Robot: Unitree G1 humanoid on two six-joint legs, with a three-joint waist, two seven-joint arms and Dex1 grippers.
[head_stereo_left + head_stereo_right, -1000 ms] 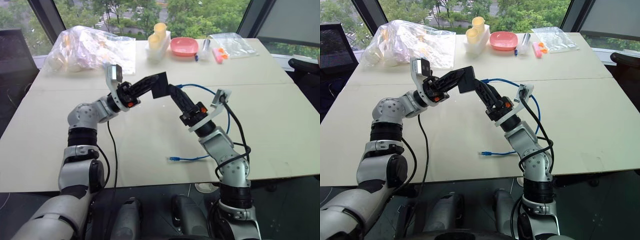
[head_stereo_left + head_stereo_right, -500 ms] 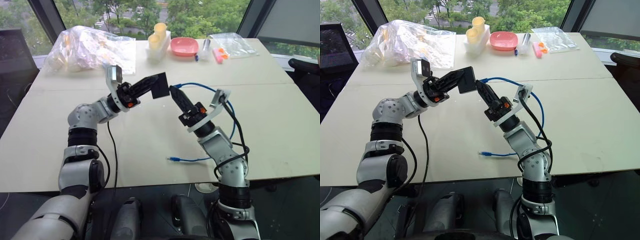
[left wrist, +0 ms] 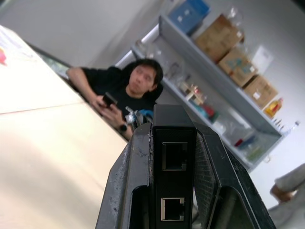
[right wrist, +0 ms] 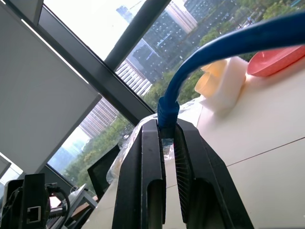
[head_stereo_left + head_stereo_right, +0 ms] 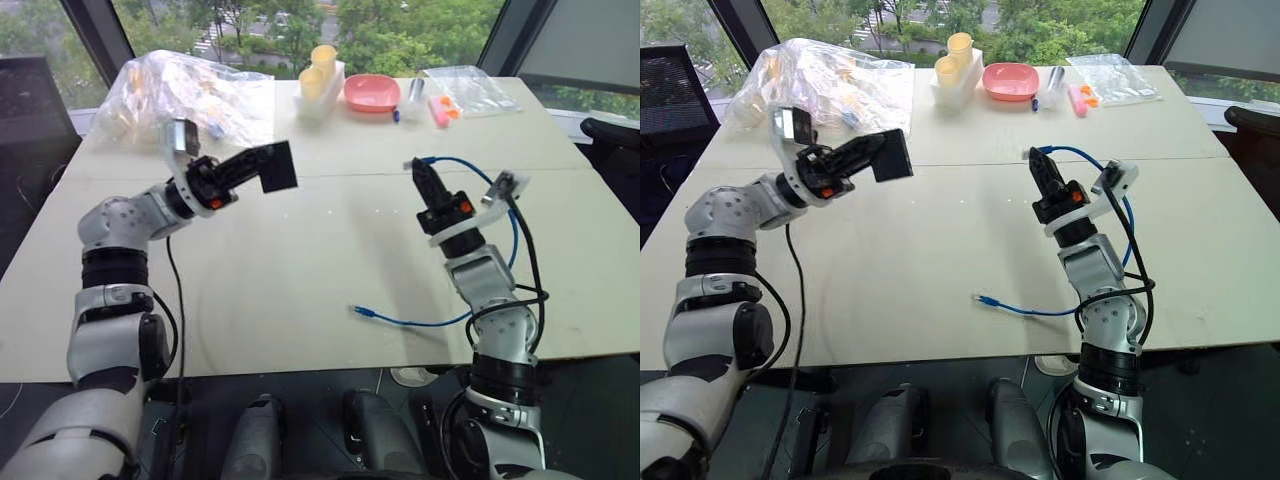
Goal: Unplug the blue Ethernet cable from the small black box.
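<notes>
Pale table [image 5: 300,260] by tall windows [image 5: 400,25]; storage shelves [image 3: 224,62] across the room.

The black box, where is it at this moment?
The black box is held above the table in the left hand, on the left side, apart from the blue cable in the right hand.

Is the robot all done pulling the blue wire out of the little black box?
Yes, it looks done. The left end effector holds the small black box by itself, and the left wrist view shows both its ports empty. The right end effector is shut on the blue Ethernet cable near its plug, well away from the box. The cable's other end lies on the table. Nothing looks left.
</notes>
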